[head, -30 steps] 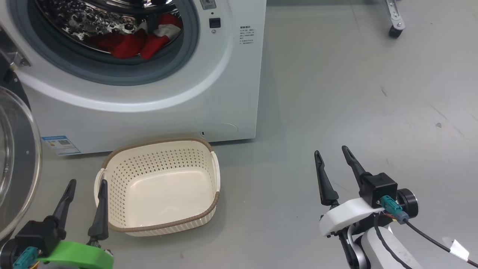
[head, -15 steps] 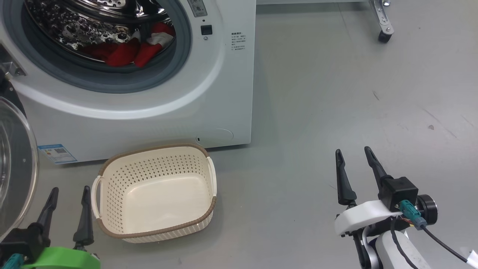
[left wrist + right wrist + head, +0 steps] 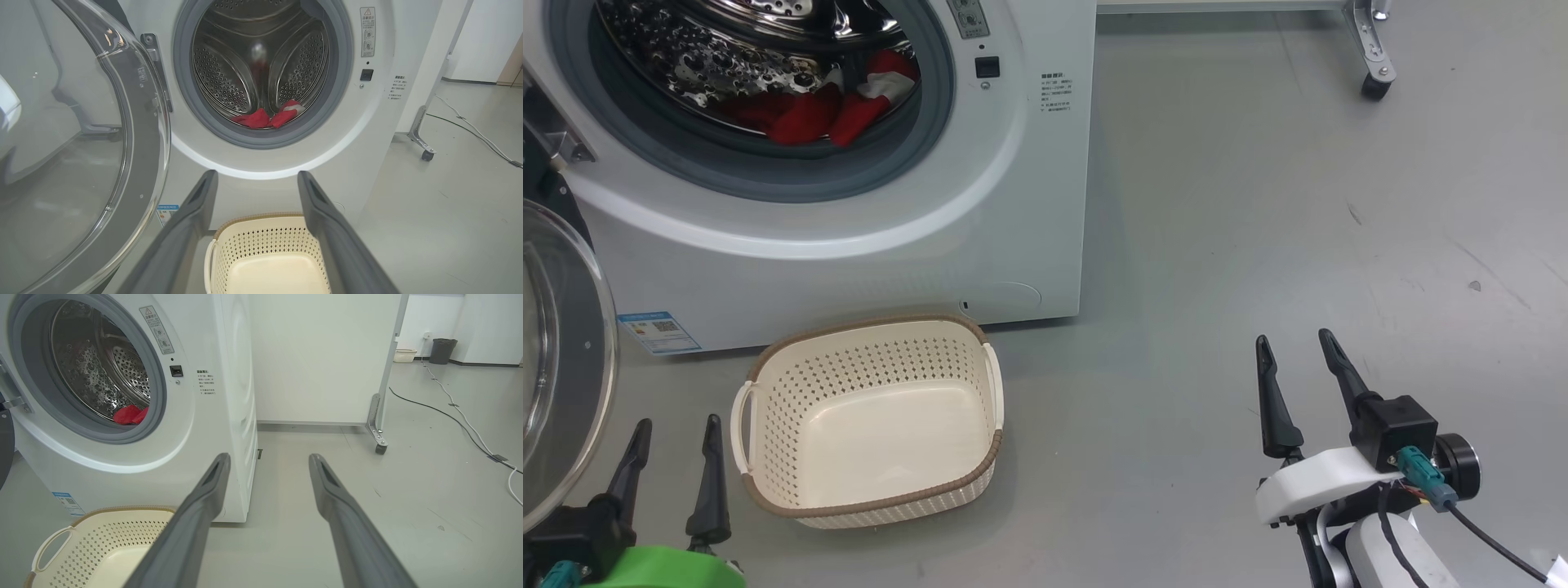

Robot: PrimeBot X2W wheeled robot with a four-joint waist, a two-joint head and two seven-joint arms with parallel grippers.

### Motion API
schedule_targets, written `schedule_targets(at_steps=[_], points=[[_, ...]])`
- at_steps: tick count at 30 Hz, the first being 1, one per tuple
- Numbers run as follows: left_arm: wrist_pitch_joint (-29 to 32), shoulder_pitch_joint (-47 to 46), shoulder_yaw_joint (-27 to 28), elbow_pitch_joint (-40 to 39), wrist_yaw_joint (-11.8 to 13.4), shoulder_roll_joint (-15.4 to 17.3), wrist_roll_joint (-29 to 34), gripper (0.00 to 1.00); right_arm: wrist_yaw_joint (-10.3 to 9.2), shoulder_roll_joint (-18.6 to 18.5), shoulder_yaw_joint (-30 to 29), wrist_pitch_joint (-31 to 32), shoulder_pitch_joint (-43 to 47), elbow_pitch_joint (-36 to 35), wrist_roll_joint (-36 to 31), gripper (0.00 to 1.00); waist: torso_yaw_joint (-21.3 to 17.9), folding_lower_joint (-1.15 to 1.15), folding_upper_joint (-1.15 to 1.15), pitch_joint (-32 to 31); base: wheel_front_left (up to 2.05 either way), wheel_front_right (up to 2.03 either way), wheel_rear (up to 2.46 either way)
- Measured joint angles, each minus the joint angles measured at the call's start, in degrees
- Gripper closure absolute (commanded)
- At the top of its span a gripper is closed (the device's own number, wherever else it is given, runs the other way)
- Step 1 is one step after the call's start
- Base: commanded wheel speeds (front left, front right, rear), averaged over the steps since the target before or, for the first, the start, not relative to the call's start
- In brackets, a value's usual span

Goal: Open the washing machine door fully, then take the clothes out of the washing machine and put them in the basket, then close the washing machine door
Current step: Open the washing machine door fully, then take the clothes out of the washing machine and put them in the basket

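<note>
Both spread, empty: left end effector (image 3: 680, 421) beside basket (image 3: 866, 325), right end effector (image 3: 1294, 336) apart; clothes (image 3: 825, 118) well ahead.

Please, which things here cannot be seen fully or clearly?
- the clothes: piece count unclear; the grey gasket hides most, right wrist view.
- the washing machine door: cut off by the left edge, left wrist view.
- the printed notice on the washing machine: too small to read, head view.
- the basket: cut off by the bottom edge, right wrist view.
</note>
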Motion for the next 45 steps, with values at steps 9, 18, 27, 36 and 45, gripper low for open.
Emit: schedule_targets(at_steps=[9,18,27,36,45], points=[[0.0,0.0,0.0,0.5,-0.1,-0.1,1.0,0.00,0.00,0.0,0.1,0.0,0.9,-0.1,0.0,0.00,0.2,0.00,0.00,-0.2,0.08,-0.08,0.00],[0.0,0.0,0.3,1.4,-0.2,-0.2,1.0,0.00,0.00,0.0,0.4,0.0,1.6,0.0,0.2,0.00,0.6,0.00,0.00,-0.5,0.42,-0.42,0.00],[0.0,0.1,0.3,2.0,-0.3,-0.5,1.5,0.00,0.00,0.0,0.4,0.0,1.9,0.0,0.2,0.00,1.1,0.00,0.00,-0.6,0.81,-0.81,0.00],[0.0,0.1,1.5,1.7,-0.3,-0.9,1.5,0.00,0.00,0.0,0.3,0.0,2.0,-0.3,0.6,0.00,1.3,0.00,0.00,-0.1,1.00,-0.99,0.00],[0.0,0.1,1.9,1.5,-0.3,-1.0,2.0,0.00,0.00,0.0,0.6,0.0,2.0,-0.4,0.6,0.00,1.5,0.00,0.00,0.3,0.68,-0.68,0.00]])
